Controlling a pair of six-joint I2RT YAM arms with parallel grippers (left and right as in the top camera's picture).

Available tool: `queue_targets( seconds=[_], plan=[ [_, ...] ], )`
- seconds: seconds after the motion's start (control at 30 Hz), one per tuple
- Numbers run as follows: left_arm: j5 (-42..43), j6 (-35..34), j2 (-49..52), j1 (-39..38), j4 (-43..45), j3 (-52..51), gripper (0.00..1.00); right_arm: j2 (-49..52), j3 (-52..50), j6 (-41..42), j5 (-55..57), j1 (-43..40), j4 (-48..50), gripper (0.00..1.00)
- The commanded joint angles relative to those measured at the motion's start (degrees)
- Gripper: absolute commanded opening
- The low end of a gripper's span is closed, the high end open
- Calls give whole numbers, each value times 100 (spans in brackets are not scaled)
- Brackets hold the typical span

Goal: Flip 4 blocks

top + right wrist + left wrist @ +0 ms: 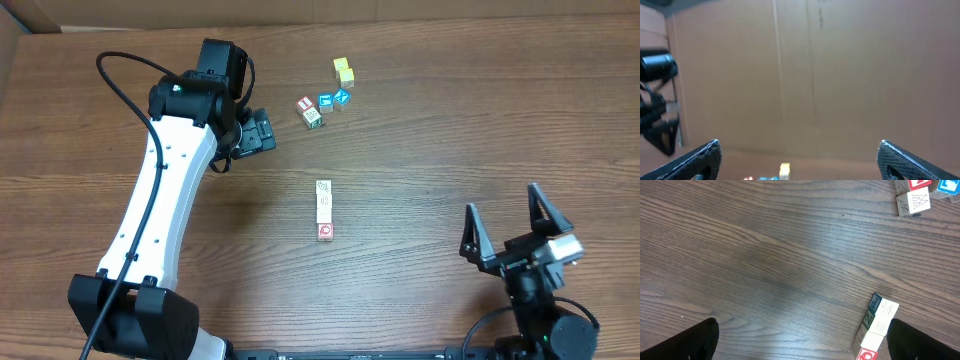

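**A:** What is furthest left?

**B:** The white left arm (pixel 165 190), reaching out over the wooden surface (pixel 450 130). Its left hand (pixel 802 325) is spread wide with nothing between the fingers. It hangs over bare wood, near the blocks but not touching them.

**A:** And the blocks themselves?

**B:** The row of four blocks (pixel 323 210) lies mid-surface, the cubes touching end to end in a line running away from the robot. They are tiny pale-wood cubes with whitish tops. The one nearest the robot carries a red figure in a red frame, and the others show only faint grey marks.

**A:** Does any camera add to that?

**B:** The left wrist view catches the row at its lower right and shows side faces that the overhead view does not, one teal and one green.

**A:** What lies beyond the row?

**B:** A loose cluster. A red-lettered cube (pixel 305 104) sits just beside a pale cube with a grey zigzag (pixel 913 202). To their right are two blue-faced cubes (pixel 333 99), and further back two yellow cubes (pixel 344 71).

**A:** And on the right?

**B:** The right hand (pixel 502 200) is near the front edge, well apart from the row. Its fingers are wide apart and it holds nothing. Its own camera looks level at a brown cardboard wall (pixel 840 75), with one yellow cube and a sliver of blue at the bottom edge.
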Motion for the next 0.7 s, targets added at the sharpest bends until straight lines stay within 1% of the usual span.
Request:
queue_targets(
  seconds=[0.0, 0.13, 0.27, 0.67],
  plan=[
    [-74, -33, 57, 37, 7, 20, 99, -42, -162, -63, 114, 28, -271, 100],
    [-74, -33, 57, 37, 7, 20, 100, -44, -162, -57, 238, 26, -1261, 100],
    [-74, -33, 57, 37, 7, 20, 100, -44, -164, -57, 319, 26, -1947, 100],
    [-74, -33, 57, 37, 7, 20, 100, -28, -162, -50, 354, 26, -1987, 100]
  ],
)
